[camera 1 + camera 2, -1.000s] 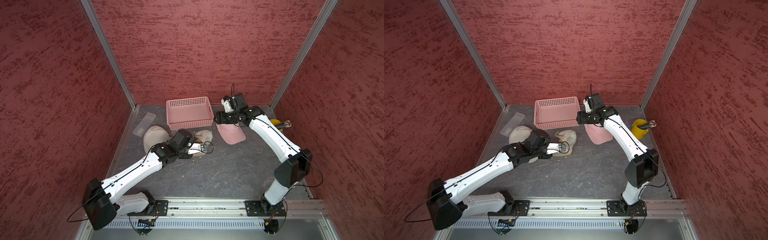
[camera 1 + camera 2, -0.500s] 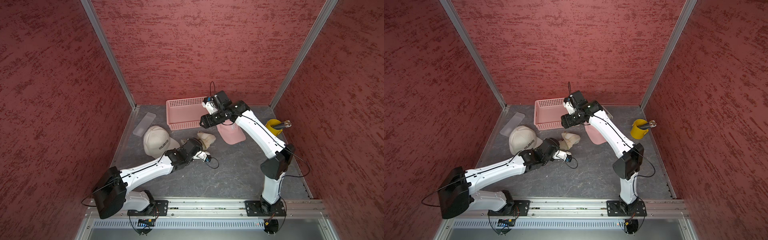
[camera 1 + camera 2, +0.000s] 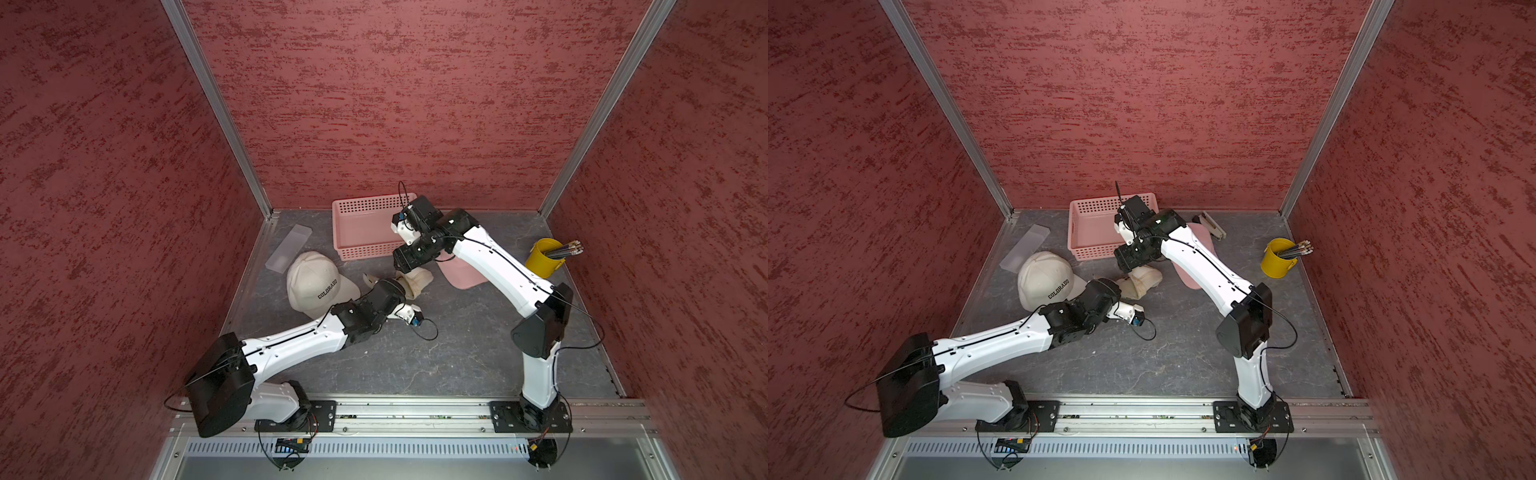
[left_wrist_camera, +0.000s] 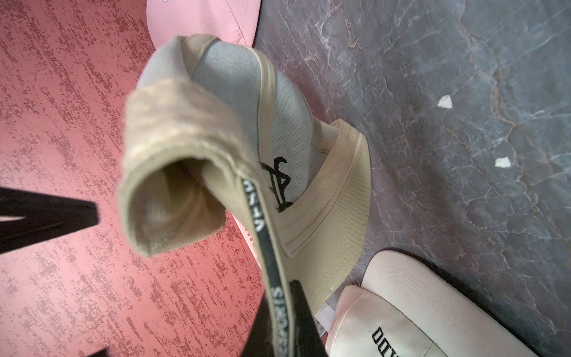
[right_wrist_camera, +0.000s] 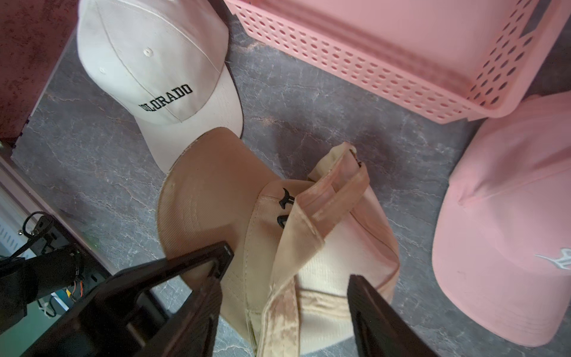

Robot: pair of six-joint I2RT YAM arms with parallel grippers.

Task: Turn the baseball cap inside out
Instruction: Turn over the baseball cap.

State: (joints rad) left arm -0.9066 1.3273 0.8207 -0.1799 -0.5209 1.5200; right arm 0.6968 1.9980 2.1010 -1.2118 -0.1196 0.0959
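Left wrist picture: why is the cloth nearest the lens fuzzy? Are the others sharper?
Left wrist view: the tan cap blurs at its folded band near the lens; right wrist view: the pink basket and the COLORADO cap are crisp; both top views: sharp, evenly lit.

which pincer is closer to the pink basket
Right. The right pincer hovers just in front of the pink basket; the left pincer is nearer the robot's base, gripping the beige cap.
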